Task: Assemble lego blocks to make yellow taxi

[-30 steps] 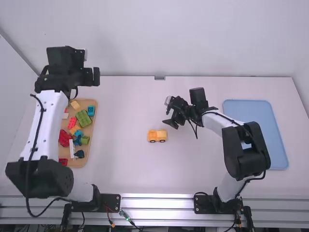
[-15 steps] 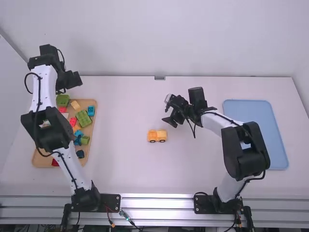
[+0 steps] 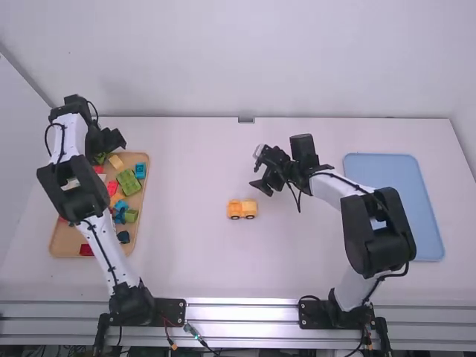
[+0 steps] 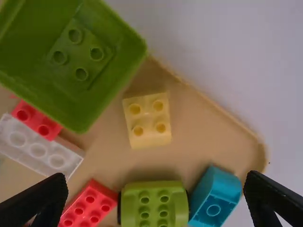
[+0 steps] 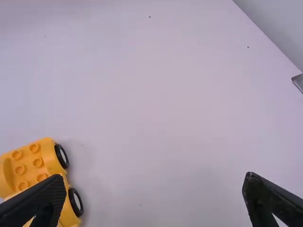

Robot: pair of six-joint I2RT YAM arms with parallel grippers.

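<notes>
- Yellow car (image 3: 242, 209), wheels down, sits alone out on the middle of the worktop (image 3: 201, 260), and neither gripper has hold of it.
- Left gripper (image 3: 111, 141) is out at the far end of the wooden tray (image 3: 65, 242), fingers spread wide, nothing between them!
- Pale yellow block (image 4: 147, 120) lies studs up in that tray, and it has company: a hollow green block (image 4: 71, 61) crowds it just beside, with a studded green block (image 4: 154, 203) and a teal block (image 4: 215, 196) near.
- Red and white pieces fill in close to the hollow green one, while the left arm (image 3: 103, 242) crosses above part of the tray.
- Right gripper (image 3: 262, 183) is near the car, fingers wide apart and empty.
- Blue tray (image 3: 394, 204) rests well apart, beyond the right arm.
</notes>
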